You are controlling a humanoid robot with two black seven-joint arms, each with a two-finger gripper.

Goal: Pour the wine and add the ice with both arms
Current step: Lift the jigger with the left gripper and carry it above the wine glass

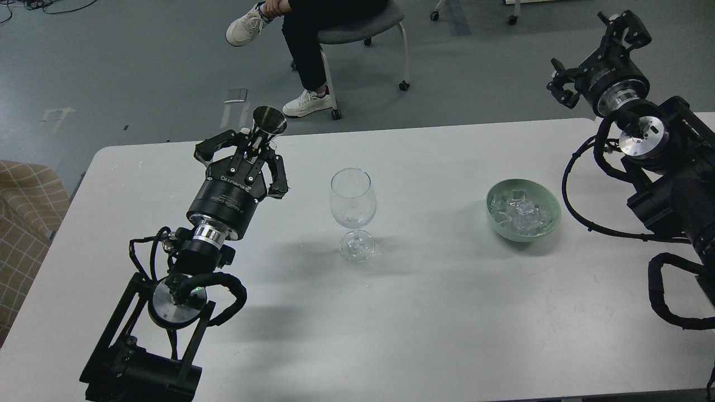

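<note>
My left gripper (pixel 258 146) is shut on a small steel jigger cup (pixel 268 124) and holds it upright above the table, left of the clear stemmed glass (pixel 352 212). The glass stands upright at mid table and looks empty. No stream of wine shows. A pale green bowl (pixel 550 209) to the right holds a pile of clear ice cubes (pixel 518 213). My right gripper (pixel 623 28) is raised beyond the table's far right corner, well away from the bowl, with nothing in it; its fingers are spread open.
The white table (pixel 424 312) spans the view. A seated person on a wheeled chair (pixel 357 28) is behind the table's far edge. A tan checked cushion (pixel 22 223) lies at the left.
</note>
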